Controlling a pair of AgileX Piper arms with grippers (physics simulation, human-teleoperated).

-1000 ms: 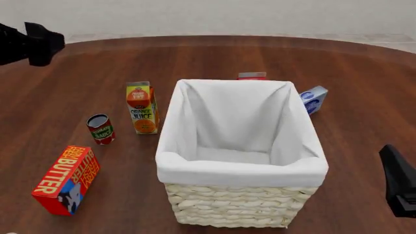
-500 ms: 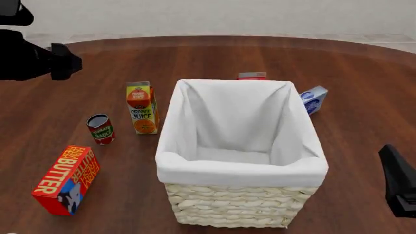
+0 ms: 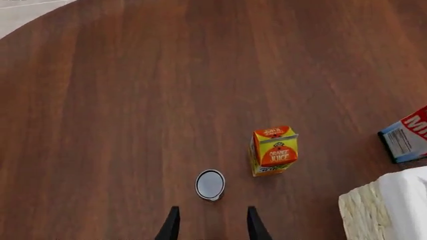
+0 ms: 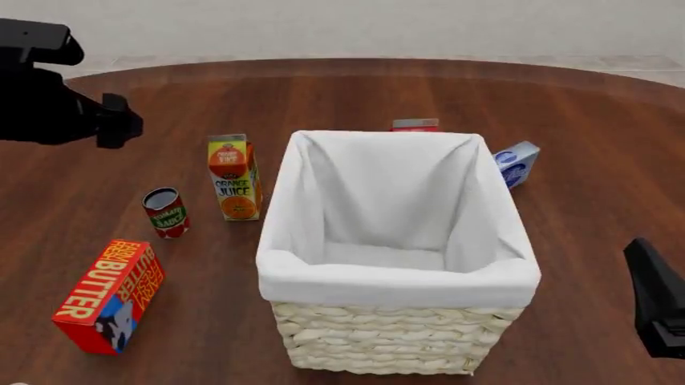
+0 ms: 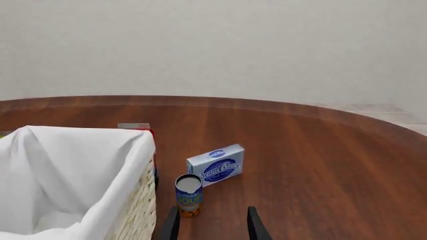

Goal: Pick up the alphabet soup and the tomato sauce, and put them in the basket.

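Dark brown wood covers the round desk [image 4: 599,144], with a pale wall behind it. On it, the tomato sauce [image 4: 166,212] stands upright at the left, just beside the orange juice carton [image 4: 233,177] and apart from the basket [image 4: 396,241], which sits in the middle with its white liner showing. The alphabet soup [image 5: 189,194] stands upright close to the basket's right wall, near a blue-and-white box [image 5: 217,164]; the front view hides it behind the basket. A butter box [image 4: 109,295] lies tilted at the near left, and a red box [image 4: 415,125] peeks over the basket's far rim.

The left arm hangs high over the desk's left side, its left pincer [image 3: 211,229] pointing downward with fingers spread and nothing between them; the sauce can's dark top lies just ahead of the fingertips. The right arm rests low at the near right edge, its right pincer [image 5: 211,225] aimed level across the desk, likewise parted and empty, with the soup just ahead.
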